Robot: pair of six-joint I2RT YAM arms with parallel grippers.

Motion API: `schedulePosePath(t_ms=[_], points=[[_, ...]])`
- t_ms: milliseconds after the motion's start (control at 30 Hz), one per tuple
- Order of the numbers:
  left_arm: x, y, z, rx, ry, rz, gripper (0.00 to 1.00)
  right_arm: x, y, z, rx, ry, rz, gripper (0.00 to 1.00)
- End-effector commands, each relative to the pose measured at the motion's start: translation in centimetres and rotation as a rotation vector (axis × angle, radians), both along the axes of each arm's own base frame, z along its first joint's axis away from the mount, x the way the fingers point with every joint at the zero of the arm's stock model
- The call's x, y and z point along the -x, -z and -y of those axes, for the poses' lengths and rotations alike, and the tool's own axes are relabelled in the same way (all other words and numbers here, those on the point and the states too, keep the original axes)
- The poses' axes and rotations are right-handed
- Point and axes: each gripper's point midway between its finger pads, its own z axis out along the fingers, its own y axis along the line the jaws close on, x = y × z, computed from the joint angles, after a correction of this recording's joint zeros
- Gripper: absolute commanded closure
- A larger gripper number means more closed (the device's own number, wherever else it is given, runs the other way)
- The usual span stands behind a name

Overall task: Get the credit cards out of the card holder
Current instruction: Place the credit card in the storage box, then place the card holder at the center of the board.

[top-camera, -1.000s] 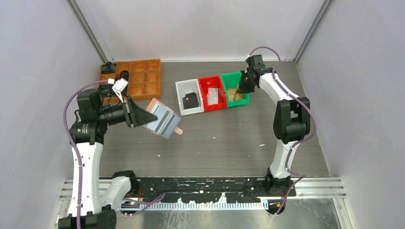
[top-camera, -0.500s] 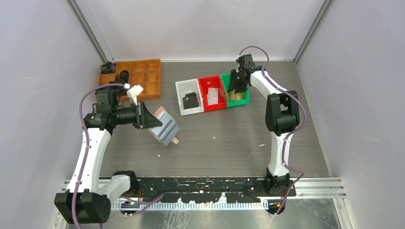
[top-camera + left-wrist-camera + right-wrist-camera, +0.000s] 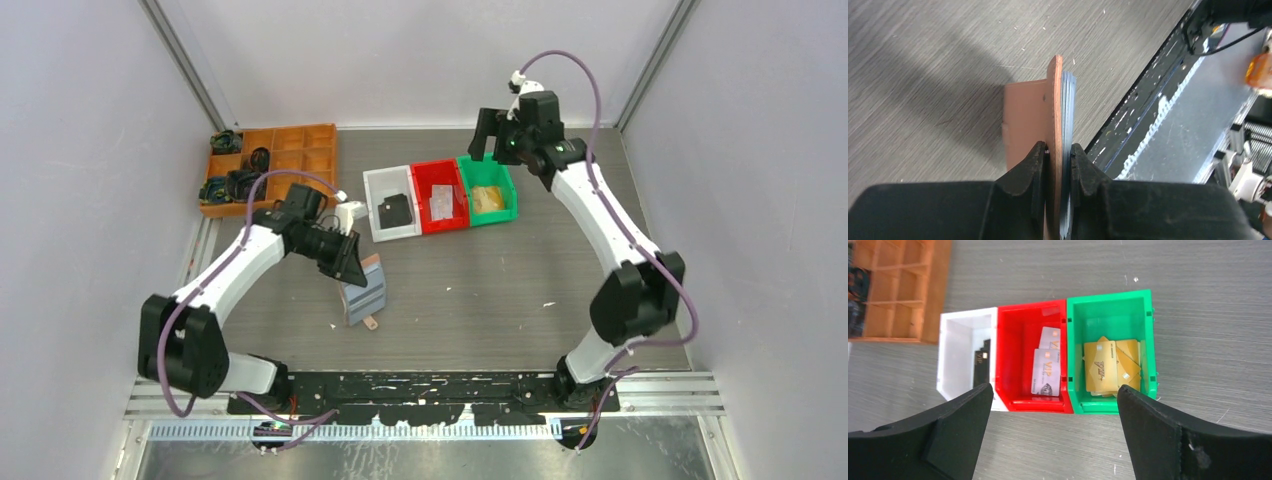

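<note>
Swinging in from 9 o'clock, the left arm has carried the card holder (image 3: 366, 295) toward the middle of the surface (image 3: 480, 290), while the right arm has lifted off the green bin (image 3: 1108, 296) and thrown its jaws apart.

The left claw (image 3: 1058, 150) is pinched tight on the top edge of the salmon-pink holder, which hangs on edge below it, its long axis running roughly 12 to 6 in the overhead view, little tab at the 6 o'clock end (whether that end touches the surface cannot be told). The right claw (image 3: 1052, 395) stands spread as wide as it goes and holds nothing, poised above the bins.

From that free claw the holder lies at about 7 o'clock, well apart, so it looks as though the right arm must come back down that line to reach the grey pockets; the left arm is the nearer one and already has it. Whether any card remains in those pockets is not visible.

Counted: one holder; three bins in a row at 12 o'clock; two silver cards (image 3: 1046, 372) in the red bin (image 3: 1030, 310); at least three overlapping gold cards (image 3: 1100, 369) in the green; at least two black cards (image 3: 399, 211) visible in the white bin (image 3: 968, 314); one wooden tray (image 3: 333, 165) at 10 o'clock.
</note>
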Motion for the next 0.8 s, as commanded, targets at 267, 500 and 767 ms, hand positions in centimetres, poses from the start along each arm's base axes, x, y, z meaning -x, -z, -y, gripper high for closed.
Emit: schedulePosePath(t_ms=[267, 500, 767], points=[[-5.4, 4.9, -1.4, -0.240, 0.131, 0.251, 0.10, 7.6, 0.1, 1.7, -0.156, 0.075, 0.058, 0.01], [-8.4, 4.5, -5.2, -0.302, 0.068, 0.345, 0.00, 11.4, 2.1, 4.5, -0.137, 0.184, 0.072, 0.01], [-10.0, 0.4, -10.0, -0.310, -0.082, 0.476, 0.00, 13.4, 2.9, 7.9, -0.104, 0.328, 0.163, 0.01]])
